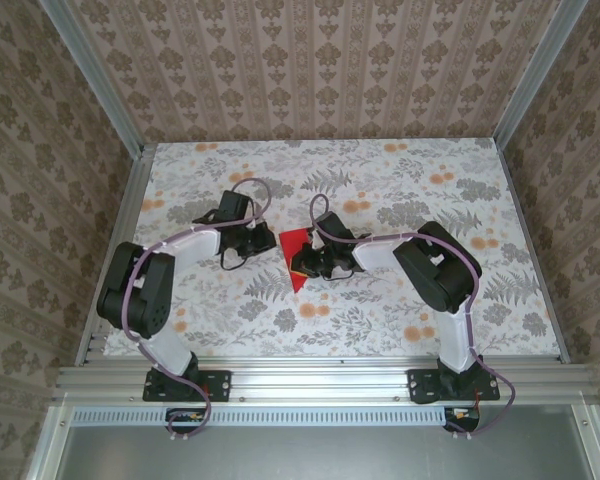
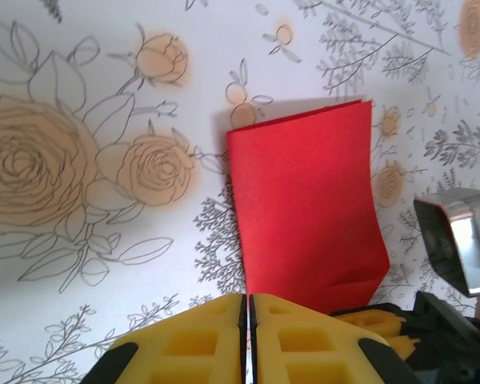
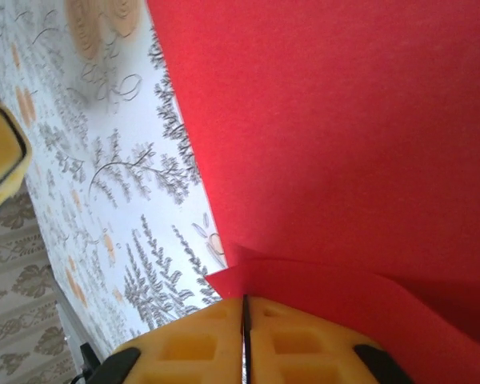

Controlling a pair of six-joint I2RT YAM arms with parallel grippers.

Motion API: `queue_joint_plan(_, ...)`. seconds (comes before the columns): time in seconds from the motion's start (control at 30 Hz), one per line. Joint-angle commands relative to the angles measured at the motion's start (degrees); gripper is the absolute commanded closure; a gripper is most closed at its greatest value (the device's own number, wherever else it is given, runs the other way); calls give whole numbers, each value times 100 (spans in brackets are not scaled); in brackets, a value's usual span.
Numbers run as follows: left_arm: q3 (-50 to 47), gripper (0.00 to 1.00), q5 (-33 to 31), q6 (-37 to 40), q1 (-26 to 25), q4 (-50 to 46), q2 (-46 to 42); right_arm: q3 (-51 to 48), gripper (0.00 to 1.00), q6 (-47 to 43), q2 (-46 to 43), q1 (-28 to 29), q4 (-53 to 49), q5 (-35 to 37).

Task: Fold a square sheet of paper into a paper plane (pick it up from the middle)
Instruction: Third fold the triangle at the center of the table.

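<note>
The square sheet of paper (image 1: 293, 243) is bright red and lies folded on the flowered table between my two grippers. In the left wrist view the paper (image 2: 304, 200) is a tall rectangle with its near right part creased upward. My left gripper (image 2: 248, 298) is shut, and its yellow tips are in the air, just short of the paper's left edge. My right gripper (image 3: 244, 300) is shut on a raised corner flap of the paper (image 3: 328, 120). From above, the left gripper (image 1: 263, 243) and the right gripper (image 1: 302, 265) flank the sheet.
The table (image 1: 400, 190) has a white cloth with grey leaves and orange flowers. Aluminium rails (image 1: 310, 378) frame it, and patterned walls stand close behind. The right gripper's finger (image 2: 372, 320) sits close beside my left fingers, and the left gripper's finger (image 3: 0, 160) shows at the left edge of the right wrist view.
</note>
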Motion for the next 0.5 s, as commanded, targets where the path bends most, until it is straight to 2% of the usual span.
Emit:
queue_joint_plan(0.0,-222,88,271,-78,-11,-18,-89,-156,97,-47,228,12,-375,352)
queue_joint_plan(0.23,-347,88,827,12,-174,259,-80,-156,100,-87,247,12,-524,436)
queue_joint_plan(0.47,-186,90,900,94,-262,185,206,-141,100,-80,257,12,-529,432)
